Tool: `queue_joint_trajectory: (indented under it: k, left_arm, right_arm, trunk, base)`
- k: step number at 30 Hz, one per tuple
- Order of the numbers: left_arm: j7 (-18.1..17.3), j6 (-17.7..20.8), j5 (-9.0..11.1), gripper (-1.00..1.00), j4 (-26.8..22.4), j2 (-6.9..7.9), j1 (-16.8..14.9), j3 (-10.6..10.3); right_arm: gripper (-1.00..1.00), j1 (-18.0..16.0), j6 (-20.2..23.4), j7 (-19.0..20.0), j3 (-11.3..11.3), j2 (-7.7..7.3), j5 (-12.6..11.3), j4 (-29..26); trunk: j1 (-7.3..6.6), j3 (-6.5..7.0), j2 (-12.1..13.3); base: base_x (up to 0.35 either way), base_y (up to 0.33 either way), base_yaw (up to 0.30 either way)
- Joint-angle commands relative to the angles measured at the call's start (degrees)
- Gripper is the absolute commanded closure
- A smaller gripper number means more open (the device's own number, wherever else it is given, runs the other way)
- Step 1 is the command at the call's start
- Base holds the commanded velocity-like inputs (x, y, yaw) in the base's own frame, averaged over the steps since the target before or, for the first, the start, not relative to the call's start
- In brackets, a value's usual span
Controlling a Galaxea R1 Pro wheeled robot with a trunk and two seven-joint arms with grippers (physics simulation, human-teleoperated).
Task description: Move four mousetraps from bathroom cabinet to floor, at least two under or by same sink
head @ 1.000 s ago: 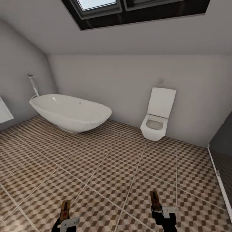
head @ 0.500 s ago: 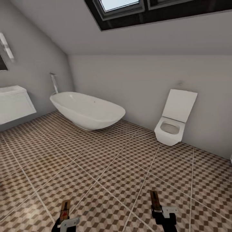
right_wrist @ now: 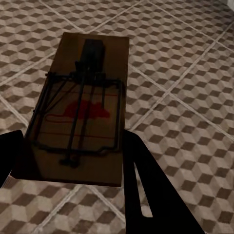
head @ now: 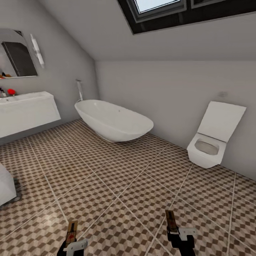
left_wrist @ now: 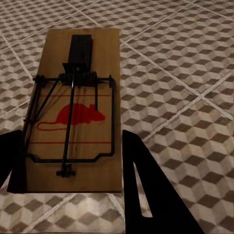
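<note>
Each gripper carries a mousetrap, a tan wooden board with dark wire parts and a red mouse print. In the head view my left gripper is shut on one mousetrap and my right gripper on another mousetrap, both low over the bathroom floor. The left wrist view has the mousetrap between black fingers. In the right wrist view the other mousetrap sits darker, in shade. The white wall-hung sink is at the far left, several tiles away. The cabinet is out of view.
A white oval bathtub stands by the back wall and a white toilet at the right. A mirror hangs over the sink. Some white object pokes in at the left edge. Patterned tiles stretch between me and the sink.
The camera has turned left: tub and toilet slid right in the picture, and the sink, mirror and a white object came into view. Both grippers hold their mousetraps as before.
</note>
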Motion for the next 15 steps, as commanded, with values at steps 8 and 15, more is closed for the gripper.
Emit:
queue_joint_trajectory:
  k: [8, 15]
  left_arm:
    - [0.4, -0.1, 0.2, 1.00, 0.1, -0.02, -0.1, -0.5]
    - [0.4, -0.1, 0.2, 1.00, 0.1, -0.02, -0.1, -0.5]
  right_arm:
    - [1.00, 0.0, -0.2, 0.0, -0.3, 0.02, 0.5, 0.0]
    - [1.00, 0.0, -0.2, 0.0, -0.2, 0.02, 0.5, 0.0]
  trunk:
    - [0.00, -0.05, 0.0]
    - [0.00, -0.05, 0.0]
  base:
    - [0.000, 0.000, 0.288]
    - [0.000, 0.000, 0.288]
